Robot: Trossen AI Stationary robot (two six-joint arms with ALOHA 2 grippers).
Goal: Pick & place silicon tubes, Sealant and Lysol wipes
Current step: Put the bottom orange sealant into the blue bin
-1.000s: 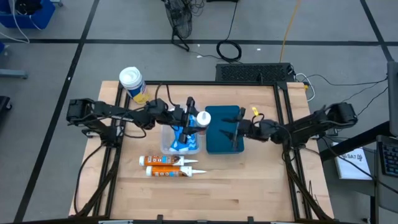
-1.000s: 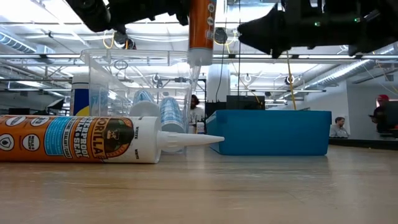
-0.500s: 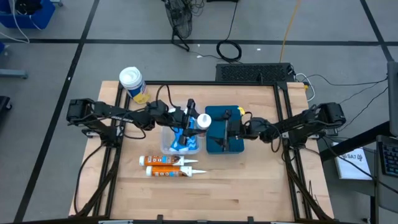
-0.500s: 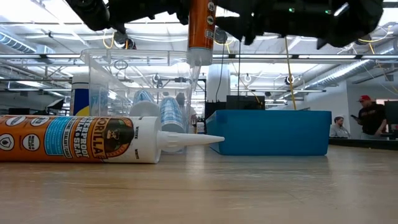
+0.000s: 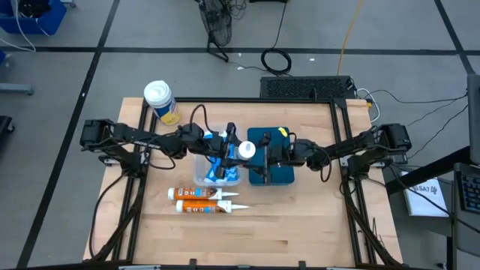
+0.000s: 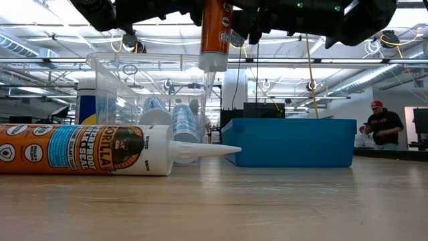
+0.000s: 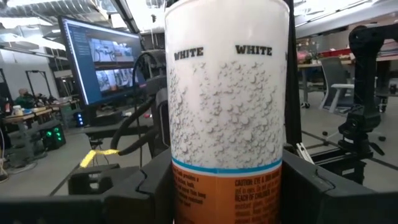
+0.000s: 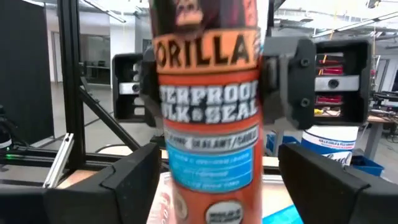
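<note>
Now your right end effector (image 5: 264,157), fingers spread, has closed in beside the sealant cartridge (image 5: 244,150) that your left end effector (image 5: 229,147) grips upright above the clear bin (image 5: 201,174): likely a handover.

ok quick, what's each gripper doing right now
Left gripper: shut on the sealant cartridge, held nozzle-down above the clear bin.
Right gripper: open, fingers either side of that cartridge, not clamped.

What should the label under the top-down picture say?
Left gripper holds a sealant cartridge upright while right gripper reaches for it.
</note>
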